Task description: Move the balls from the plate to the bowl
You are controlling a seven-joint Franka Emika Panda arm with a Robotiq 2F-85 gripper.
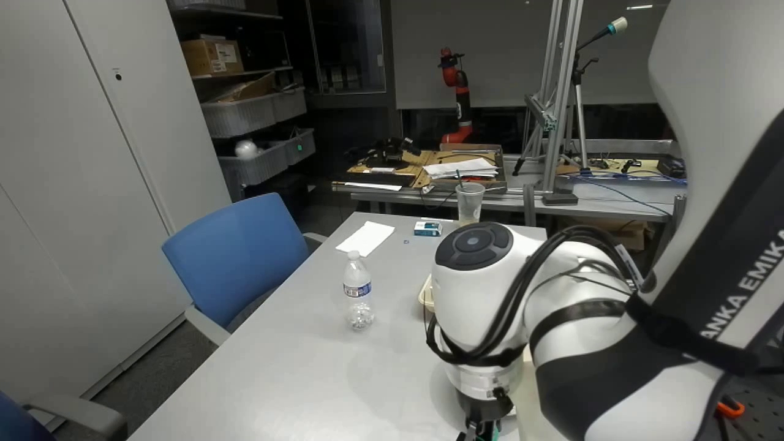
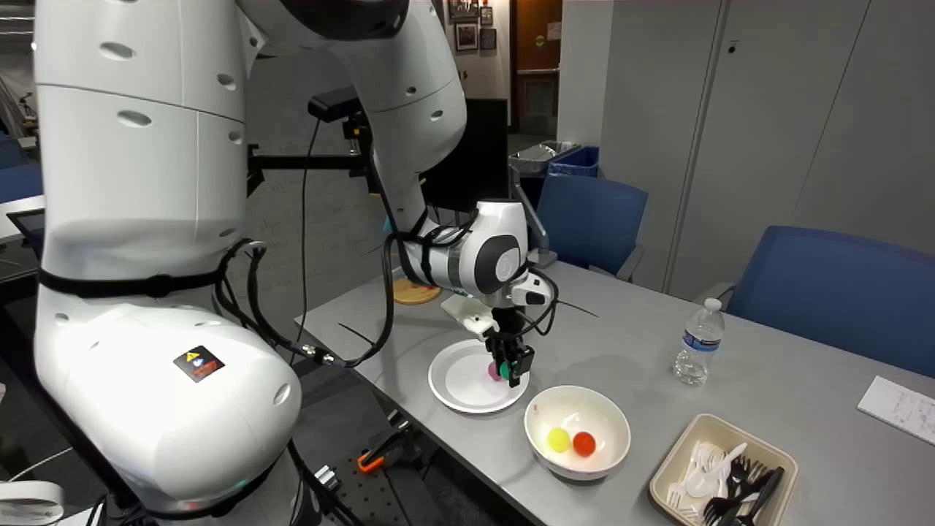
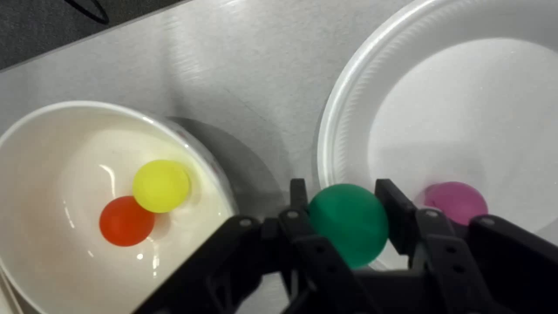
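Note:
My gripper (image 3: 342, 192) is shut on the green ball (image 3: 348, 224). In the wrist view it holds the ball over the near rim of the white plate (image 3: 344, 131). An exterior view shows the gripper (image 2: 513, 371) and green ball (image 2: 505, 371) above the plate (image 2: 443, 380). A pink ball (image 3: 456, 201) lies on the plate, partly behind a finger. The white bowl (image 3: 48, 174) stands beside the plate, also in an exterior view (image 2: 613, 431). It holds a yellow ball (image 3: 160, 186) and an orange-red ball (image 3: 126, 221). In an exterior view the arm hides the bowl; the gripper (image 1: 481, 432) is cut off.
A beige tray (image 2: 673, 459) of plastic cutlery stands past the bowl. A clear bottle (image 2: 699, 343) stands farther back, also in an exterior view (image 1: 357, 294). Paper (image 2: 902, 409) lies beyond it. A round wooden board (image 2: 415, 291) lies behind the plate. The table edge runs close to plate and bowl.

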